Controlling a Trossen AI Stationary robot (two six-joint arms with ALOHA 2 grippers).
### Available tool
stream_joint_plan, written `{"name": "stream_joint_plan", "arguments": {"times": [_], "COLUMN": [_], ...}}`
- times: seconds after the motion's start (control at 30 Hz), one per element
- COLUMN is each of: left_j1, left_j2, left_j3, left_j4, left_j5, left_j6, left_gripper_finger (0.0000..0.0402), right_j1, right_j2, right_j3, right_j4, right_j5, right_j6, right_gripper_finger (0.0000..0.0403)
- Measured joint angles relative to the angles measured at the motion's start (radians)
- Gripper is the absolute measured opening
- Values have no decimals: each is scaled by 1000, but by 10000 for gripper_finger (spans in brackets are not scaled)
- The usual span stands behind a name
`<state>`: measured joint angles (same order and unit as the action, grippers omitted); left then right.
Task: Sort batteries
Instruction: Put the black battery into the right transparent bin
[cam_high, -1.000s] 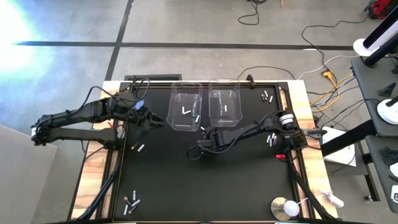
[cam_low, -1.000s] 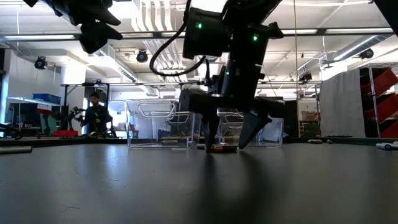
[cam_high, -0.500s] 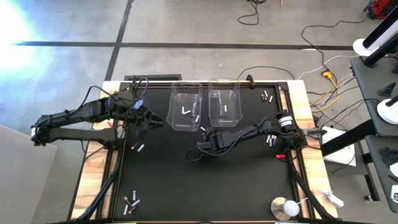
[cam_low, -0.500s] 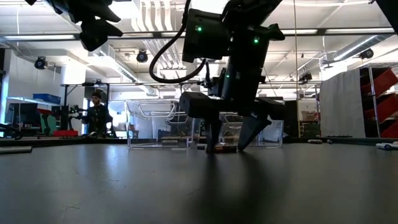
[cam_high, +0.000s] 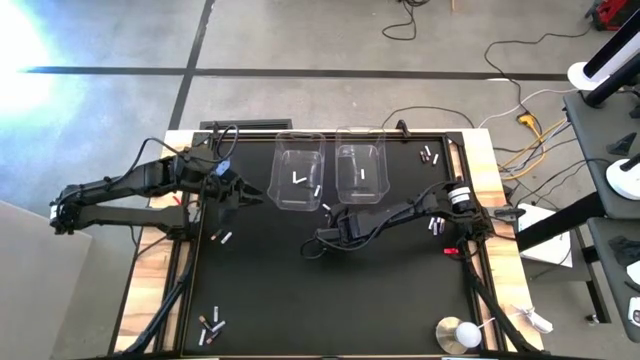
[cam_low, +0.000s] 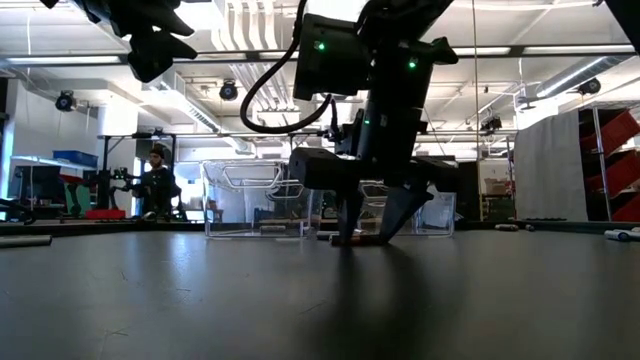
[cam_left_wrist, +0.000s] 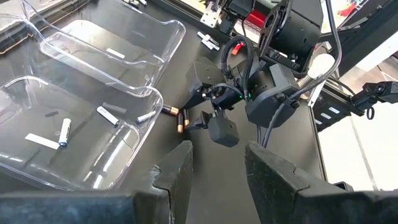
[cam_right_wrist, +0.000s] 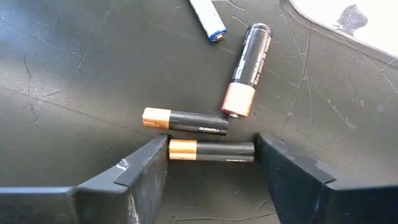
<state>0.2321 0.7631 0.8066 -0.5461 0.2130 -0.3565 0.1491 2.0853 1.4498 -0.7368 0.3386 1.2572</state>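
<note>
Three dark batteries with copper ends lie on the black mat just in front of the two clear bins (cam_high: 298, 172) (cam_high: 360, 165). My right gripper (cam_right_wrist: 211, 146) points steeply down over them, its fingers closed in on the nearest dark battery (cam_right_wrist: 214, 151). A second dark battery (cam_right_wrist: 186, 121) lies parallel just beyond, a third (cam_right_wrist: 247, 68) and a silvery-white one (cam_right_wrist: 208, 18) farther off. My left gripper (cam_left_wrist: 217, 168) hangs high over the table's left side (cam_high: 240, 195), open, with nothing between its fingers. The left bin holds silvery-white batteries (cam_left_wrist: 62, 132). My right gripper has the nearest dark battery between its two fingers lengthwise: one fingertip (cam_right_wrist: 158, 155) meets its copper end (cam_right_wrist: 177, 150), the other meets its dark end (cam_right_wrist: 249, 151). The fingers come from above, slanting down. The battery lies flat on the mat.
More batteries lie loose on the mat: one at the left (cam_high: 224, 238), a few at the near left corner (cam_high: 210, 322), some at the far right (cam_high: 430, 155) and right (cam_high: 435, 222). A round white-topped disc (cam_high: 460, 333) sits near right, a red piece (cam_high: 450, 250) by the right edge.
My right gripper's fingers have drawn together around the nearest dark battery, the gap between them clearly narrower than a second ago. The battery has stayed flat on the mat.
</note>
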Motion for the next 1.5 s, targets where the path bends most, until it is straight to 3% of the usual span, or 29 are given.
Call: {"name": "stream_joint_plan", "arguments": {"times": [0.53,1.0,1.37,1.5], "left_j1": [0,0,1,1], "left_j2": [0,-2,-18,-33], "left_j3": [0,1,1,1], "left_j4": [0,40,48,60], "left_j5": [0,-22,-129,-160], "left_j6": [-4,15,86,88], "left_gripper_finger": [127,127,127,127], "right_j1": [3,25,9,-42], "right_j2": [-27,-182,-337,-341], "right_j3": [-2,-2,128,216], "right_j4": [-12,-38,-51,-153], "right_j5": [-18,-179,-163,-163], "right_j6": [-20,-80,-199,-281], "right_gripper_finger": [197,196,195,194]}}
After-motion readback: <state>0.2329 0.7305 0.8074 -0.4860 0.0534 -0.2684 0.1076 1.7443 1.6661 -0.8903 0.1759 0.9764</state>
